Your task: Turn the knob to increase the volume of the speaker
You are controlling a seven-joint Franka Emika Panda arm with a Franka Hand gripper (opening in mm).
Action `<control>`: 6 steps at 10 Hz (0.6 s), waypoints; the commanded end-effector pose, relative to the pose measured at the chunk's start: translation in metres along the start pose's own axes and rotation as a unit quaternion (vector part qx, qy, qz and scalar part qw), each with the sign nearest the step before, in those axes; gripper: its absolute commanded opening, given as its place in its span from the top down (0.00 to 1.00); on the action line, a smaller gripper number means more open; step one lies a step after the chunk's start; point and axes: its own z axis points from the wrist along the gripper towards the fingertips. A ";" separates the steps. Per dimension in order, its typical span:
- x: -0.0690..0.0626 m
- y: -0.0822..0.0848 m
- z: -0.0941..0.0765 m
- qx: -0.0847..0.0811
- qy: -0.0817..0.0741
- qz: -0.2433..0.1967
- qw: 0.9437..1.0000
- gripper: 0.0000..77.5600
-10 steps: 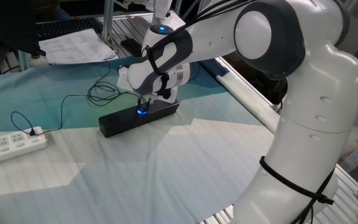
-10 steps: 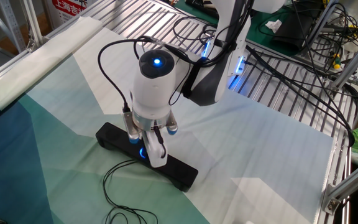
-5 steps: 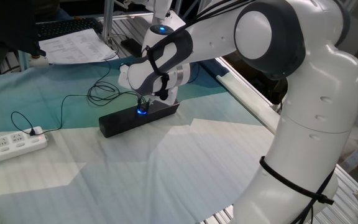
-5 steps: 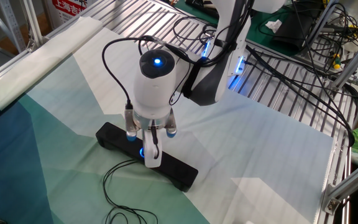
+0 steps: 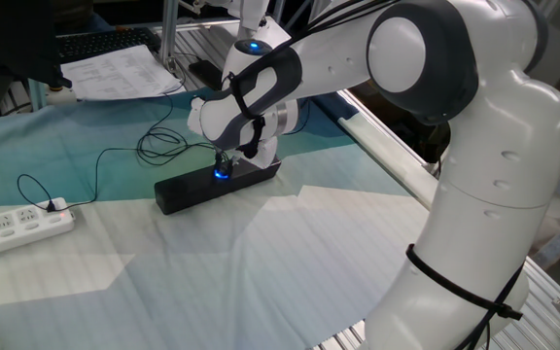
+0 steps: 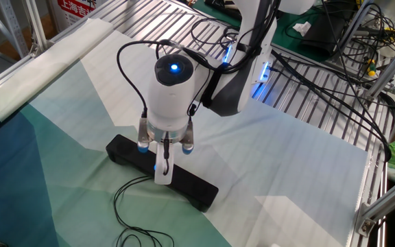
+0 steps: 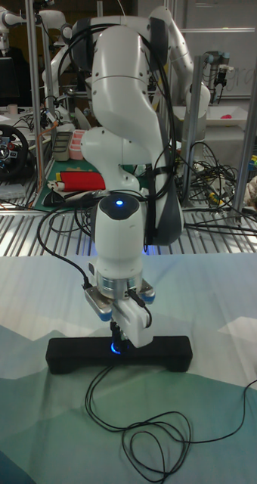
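The work surface is a table draped in a teal-and-white cloth (image 5: 212, 262), with slatted metal framing and cluttered lab benches behind it. The speaker (image 5: 188, 191) lies near the cloth's centre, and its knob (image 7: 115, 348), glowing blue, sits mid-face directly beneath the wrist. The gripper (image 7: 116, 342) stands vertically over the dial with its fingers drawn in around it; they appear clamped on the knob, though the contact itself is hidden by the white finger housing in the other fixed view. In my judgement the chief risk is slip: if the grip is light or off-centre, the wrist would rotate without carrying the dial. Excess downward load or sideways drag could also skate the unanchored bar across the cloth. In the tall fixed view the thin black cable (image 7: 155, 439) coils loosely at 6 o'clock of the speaker, apart from the fingers. The white power strip (image 5: 13, 228) rests well apart at 9 o'clock in one fixed view, papers (image 5: 115, 70) at 11 o'clock. Nothing obstructs the knob.
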 end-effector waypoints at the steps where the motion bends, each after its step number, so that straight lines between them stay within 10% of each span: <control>1: 0.001 -0.001 0.001 0.000 -0.005 0.030 1.000 0.98; 6: 0.001 -0.001 0.001 -0.005 -0.008 0.083 0.996 0.98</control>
